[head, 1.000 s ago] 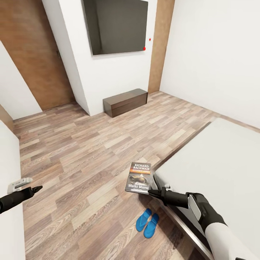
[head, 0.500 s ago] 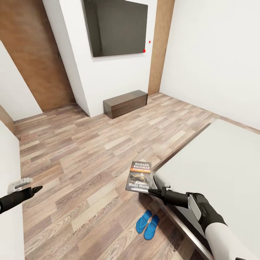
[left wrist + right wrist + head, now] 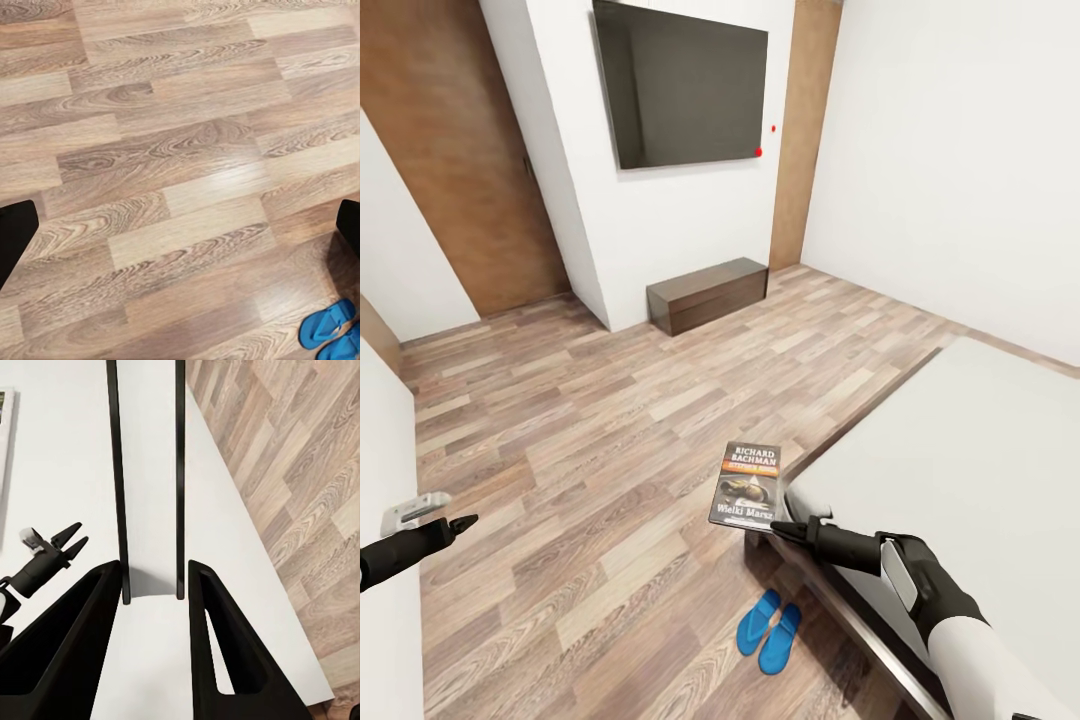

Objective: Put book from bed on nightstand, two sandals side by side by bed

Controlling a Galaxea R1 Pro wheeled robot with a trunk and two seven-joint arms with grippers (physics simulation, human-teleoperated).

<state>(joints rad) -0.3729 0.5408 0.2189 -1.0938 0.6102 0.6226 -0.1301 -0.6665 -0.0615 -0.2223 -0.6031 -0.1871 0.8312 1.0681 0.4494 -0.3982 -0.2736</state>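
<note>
Wood-plank floor [image 3: 590, 440] runs to a wall-mounted television [image 3: 685, 85] and a long low cabinet [image 3: 708, 294]. Right gripper [image 3: 778, 527] pinches the book [image 3: 748, 486] by its lower edge, held flat in the air just beyond the bed [image 3: 950, 450] corner, over the floor. Two blue sandals [image 3: 769, 624] lie side by side beside the bed frame. Left gripper [image 3: 462, 521] hangs empty; its fingers are spread wide open.

Risk: the edge grip is thin, so a base turn or arm swing could let the book pivot and slip, likely landing on the floor near the sandals. No nightstand is in sight.
</note>
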